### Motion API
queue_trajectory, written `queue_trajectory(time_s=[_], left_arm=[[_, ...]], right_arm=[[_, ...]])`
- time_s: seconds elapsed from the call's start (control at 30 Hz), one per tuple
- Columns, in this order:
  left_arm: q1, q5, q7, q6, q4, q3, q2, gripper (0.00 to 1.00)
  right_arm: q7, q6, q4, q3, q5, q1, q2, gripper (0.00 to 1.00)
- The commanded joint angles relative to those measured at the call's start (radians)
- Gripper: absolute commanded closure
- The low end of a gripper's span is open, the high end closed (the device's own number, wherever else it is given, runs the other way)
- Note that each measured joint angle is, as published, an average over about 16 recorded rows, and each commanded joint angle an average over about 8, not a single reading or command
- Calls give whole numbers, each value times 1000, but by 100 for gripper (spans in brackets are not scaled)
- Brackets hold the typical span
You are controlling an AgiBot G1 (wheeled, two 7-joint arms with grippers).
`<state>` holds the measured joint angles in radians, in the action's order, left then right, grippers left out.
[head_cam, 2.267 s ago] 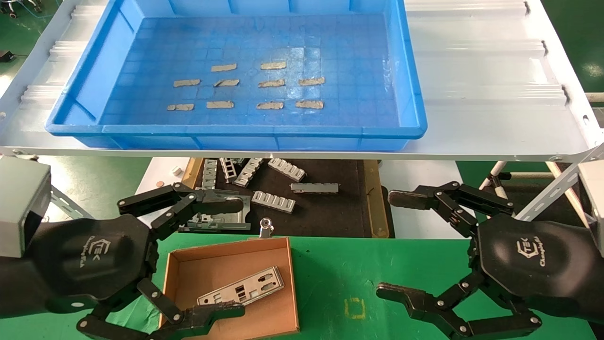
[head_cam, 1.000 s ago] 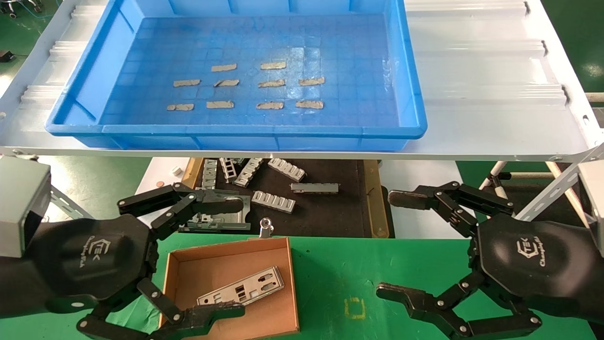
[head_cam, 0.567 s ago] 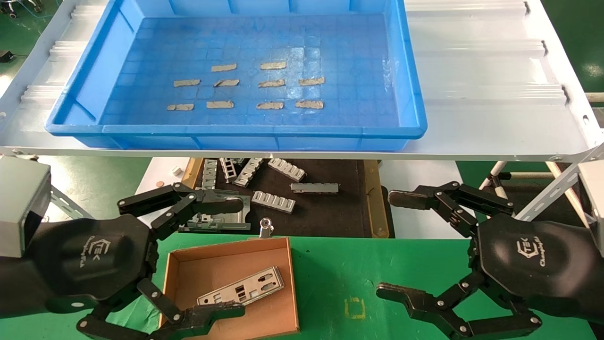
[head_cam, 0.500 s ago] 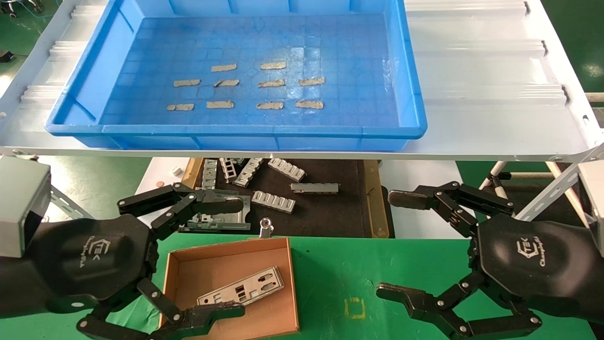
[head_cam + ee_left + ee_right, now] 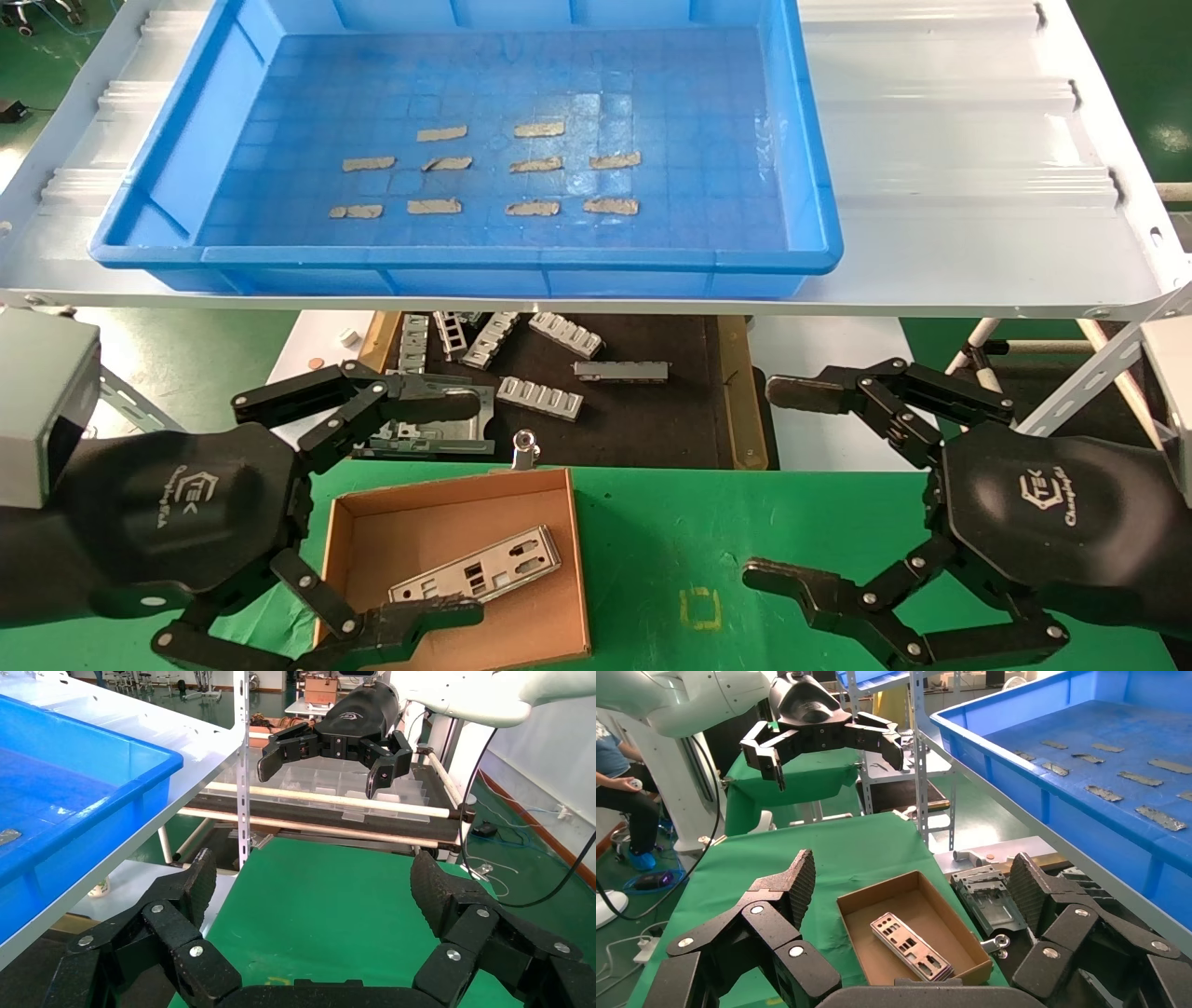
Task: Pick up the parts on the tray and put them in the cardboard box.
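Observation:
The blue tray (image 5: pixel 466 256) sits on the raised white shelf; its floor shows only tan tape strips (image 5: pixel 531 207), and no parts lie in it. The cardboard box (image 5: pixel 410 540) rests on the green table, with a stack of silver parts (image 5: pixel 477 566) lying at a slant inside. My left gripper (image 5: pixel 466 508) is open, its fingers spread to either side of the box. My right gripper (image 5: pixel 771 483) hangs open over the bare green cloth to the box's right. The right wrist view shows the box (image 5: pixel 926 913) and parts (image 5: pixel 909 945) between that gripper's (image 5: pixel 912 881) spread fingers. Nothing lies between the left gripper's (image 5: pixel 315 888) fingers.
The white shelf (image 5: pixel 968 186) overhangs a black mat (image 5: pixel 652 419) strewn with grey ribbed brackets (image 5: pixel 540 396). A metal frame piece (image 5: pixel 428 433) and a binder clip (image 5: pixel 526 450) lie just beyond the box. Shelf legs stand at the right.

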<state>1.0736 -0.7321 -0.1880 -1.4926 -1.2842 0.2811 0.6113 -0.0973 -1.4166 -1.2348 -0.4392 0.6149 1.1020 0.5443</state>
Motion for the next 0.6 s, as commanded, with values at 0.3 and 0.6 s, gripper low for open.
queue_trajectory(time_s=[0.3, 0.6], left_arm=[[0, 0, 0, 0, 0, 0, 0, 0], [0, 0, 0, 0, 0, 0, 0, 0]], right_arm=[[0, 0, 0, 0, 0, 0, 0, 0], [0, 0, 0, 0, 0, 0, 0, 0]])
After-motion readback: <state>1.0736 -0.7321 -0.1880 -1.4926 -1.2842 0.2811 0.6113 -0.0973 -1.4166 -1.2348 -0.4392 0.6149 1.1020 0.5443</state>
